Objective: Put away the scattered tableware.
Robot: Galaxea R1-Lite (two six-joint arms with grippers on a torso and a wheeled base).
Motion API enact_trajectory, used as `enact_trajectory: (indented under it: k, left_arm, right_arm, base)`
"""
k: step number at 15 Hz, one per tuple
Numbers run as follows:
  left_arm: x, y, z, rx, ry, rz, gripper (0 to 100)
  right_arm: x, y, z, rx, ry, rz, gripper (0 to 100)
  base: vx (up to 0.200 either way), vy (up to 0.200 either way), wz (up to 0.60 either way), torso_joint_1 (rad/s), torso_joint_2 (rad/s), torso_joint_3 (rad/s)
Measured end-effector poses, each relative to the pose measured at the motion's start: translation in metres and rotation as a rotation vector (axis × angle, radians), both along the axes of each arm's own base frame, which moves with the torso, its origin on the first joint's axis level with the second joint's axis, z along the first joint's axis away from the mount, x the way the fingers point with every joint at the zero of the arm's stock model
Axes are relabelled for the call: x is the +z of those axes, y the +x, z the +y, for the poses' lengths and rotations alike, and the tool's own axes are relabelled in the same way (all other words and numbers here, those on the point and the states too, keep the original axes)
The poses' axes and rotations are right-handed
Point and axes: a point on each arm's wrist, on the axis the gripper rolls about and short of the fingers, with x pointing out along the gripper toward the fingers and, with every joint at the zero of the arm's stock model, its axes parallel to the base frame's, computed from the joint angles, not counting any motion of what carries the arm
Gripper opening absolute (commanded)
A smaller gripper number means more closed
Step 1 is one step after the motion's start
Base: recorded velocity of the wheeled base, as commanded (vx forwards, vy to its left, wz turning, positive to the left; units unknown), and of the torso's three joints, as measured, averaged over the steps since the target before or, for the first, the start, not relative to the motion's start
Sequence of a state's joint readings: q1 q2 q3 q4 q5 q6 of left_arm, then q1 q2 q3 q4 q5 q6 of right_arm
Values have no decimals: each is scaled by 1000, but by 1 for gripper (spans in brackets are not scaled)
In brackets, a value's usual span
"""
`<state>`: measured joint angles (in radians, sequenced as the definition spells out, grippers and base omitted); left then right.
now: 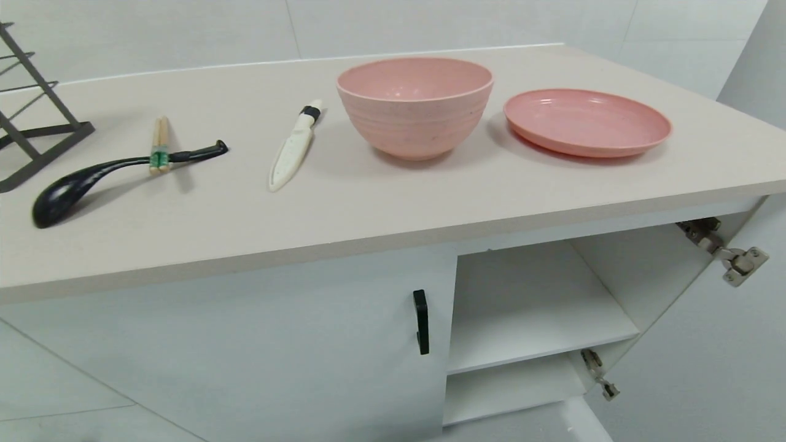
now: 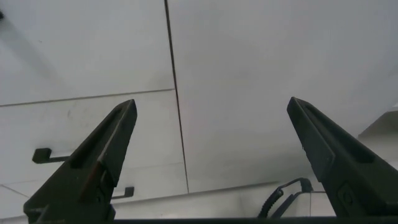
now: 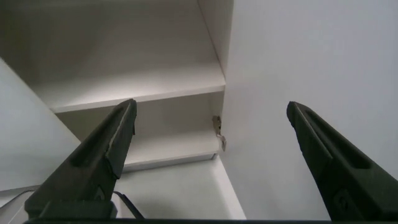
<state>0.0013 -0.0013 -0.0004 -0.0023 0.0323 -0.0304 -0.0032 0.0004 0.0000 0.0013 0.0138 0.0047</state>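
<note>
Head view: tableware scattered over worktop (image 1: 368, 202), nothing stowed yet. Bowl (image 1: 414, 107) upright at 12 o'clock. Plate (image 1: 586, 121) just beside it toward 2. Sheathed knife (image 1: 296, 146) at 10. Chopsticks (image 1: 159, 146) laid across handle of spoon (image 1: 110, 175) out at 9, near rack (image 1: 31, 135). Cupboard (image 1: 638, 270) open down at 5, shelf (image 1: 528, 307) exposed (likely the destination, hence the door swung wide).

Left wrist view: left jaws spread wide, gripping nothing, facing closed doors (image 2: 249, 93).

Right wrist view: right jaws likewise released, nothing between them, aimed into open cupboard at shelf and hinge (image 3: 217, 127). Probably held low ahead of a first pick.
</note>
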Motion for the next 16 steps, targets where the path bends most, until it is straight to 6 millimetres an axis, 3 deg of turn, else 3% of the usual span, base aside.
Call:
enact_trajectory:
  k: [13, 16]
  left_arm:
    - [0, 0, 0, 1, -4, -1, 100]
    - [0, 0, 0, 1, -4, -1, 100]
  right_arm:
    - [0, 0, 0, 0, 0, 0, 100]
    - [0, 0, 0, 0, 1, 0, 100]
  base:
    - [0, 0, 0, 199, -492, -206]
    - [0, 0, 0, 406, -481, -233]
